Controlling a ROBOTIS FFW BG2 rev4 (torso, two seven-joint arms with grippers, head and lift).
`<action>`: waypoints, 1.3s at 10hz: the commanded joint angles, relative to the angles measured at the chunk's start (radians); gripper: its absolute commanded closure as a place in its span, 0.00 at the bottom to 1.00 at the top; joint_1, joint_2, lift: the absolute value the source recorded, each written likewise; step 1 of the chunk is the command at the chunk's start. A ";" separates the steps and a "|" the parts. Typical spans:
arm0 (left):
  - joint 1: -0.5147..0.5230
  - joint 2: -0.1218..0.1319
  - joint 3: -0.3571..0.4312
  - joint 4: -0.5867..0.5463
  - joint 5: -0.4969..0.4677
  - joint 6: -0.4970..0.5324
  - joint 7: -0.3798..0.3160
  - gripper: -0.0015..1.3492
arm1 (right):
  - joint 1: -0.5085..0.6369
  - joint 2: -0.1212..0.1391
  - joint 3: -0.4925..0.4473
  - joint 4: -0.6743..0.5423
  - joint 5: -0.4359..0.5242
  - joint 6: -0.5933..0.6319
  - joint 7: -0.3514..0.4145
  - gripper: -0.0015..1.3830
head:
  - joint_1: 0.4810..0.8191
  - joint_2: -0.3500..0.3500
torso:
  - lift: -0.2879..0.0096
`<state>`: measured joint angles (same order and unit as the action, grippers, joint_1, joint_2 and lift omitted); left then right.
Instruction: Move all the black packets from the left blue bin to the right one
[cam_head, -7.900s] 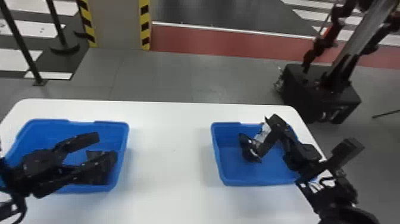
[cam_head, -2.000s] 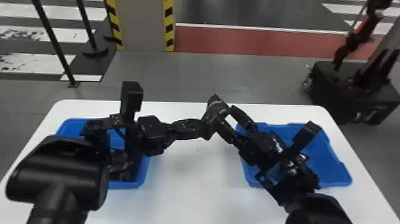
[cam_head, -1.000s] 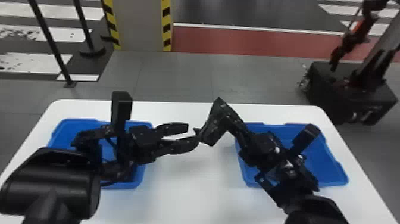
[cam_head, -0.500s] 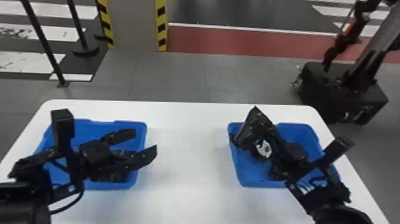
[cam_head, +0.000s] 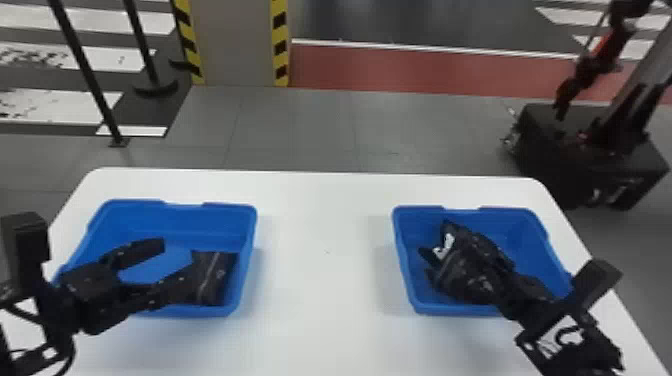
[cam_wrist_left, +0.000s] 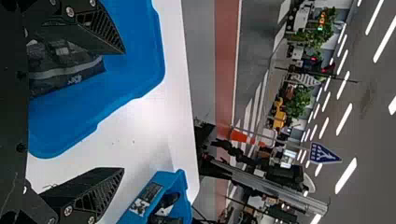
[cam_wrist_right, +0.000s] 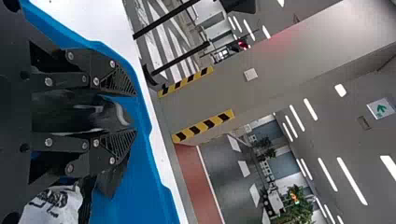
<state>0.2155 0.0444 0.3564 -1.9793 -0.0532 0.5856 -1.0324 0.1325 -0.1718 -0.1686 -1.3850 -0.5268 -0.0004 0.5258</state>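
In the head view my left gripper (cam_head: 167, 267) is open over the left blue bin (cam_head: 182, 212), its near finger beside a black packet (cam_head: 215, 277) against that bin's right side. The left wrist view shows the left gripper (cam_wrist_left: 122, 109) with fingers wide apart and the packet (cam_wrist_left: 67, 70) by one finger. My right gripper (cam_head: 447, 275) is down in the right blue bin (cam_head: 505, 215), beside a black packet with a white patch (cam_head: 446, 245). In the right wrist view the right gripper (cam_wrist_right: 135, 113) has parted fingers with a dark packet (cam_wrist_right: 88, 114) between them; a white-marked packet (cam_wrist_right: 56, 203) lies alongside.
A white table (cam_head: 320, 260) carries both bins, with a wide gap between them. Beyond its far edge stand a striped pillar (cam_head: 237, 42), thin black posts (cam_head: 85, 67) and, at the far right, a dark machine base (cam_head: 590, 155).
After the two grippers met between the bins, they have separated. The left one moved back over the left bin; the right one carried a packet into the right bin, its fingers now parted.
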 joint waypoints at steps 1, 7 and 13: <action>-0.007 0.000 0.019 0.000 -0.051 0.043 0.005 0.11 | 0.020 -0.002 0.000 -0.032 0.019 -0.066 -0.018 0.02 | 0.63 0.41 | 0.60; -0.103 0.026 -0.033 0.091 -0.171 0.271 0.054 0.11 | 0.339 0.091 0.011 -0.535 0.070 -0.206 -0.090 0.25 | 0.63 0.52 | 0.60; -0.267 0.032 -0.120 0.307 -0.209 0.303 0.054 0.11 | 0.378 0.101 0.024 -0.594 0.030 -0.206 -0.075 0.25 | 0.63 0.52 | 0.60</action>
<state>-0.0323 0.0759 0.2478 -1.6979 -0.2596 0.8872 -0.9786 0.5106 -0.0702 -0.1442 -1.9798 -0.4922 -0.2062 0.4502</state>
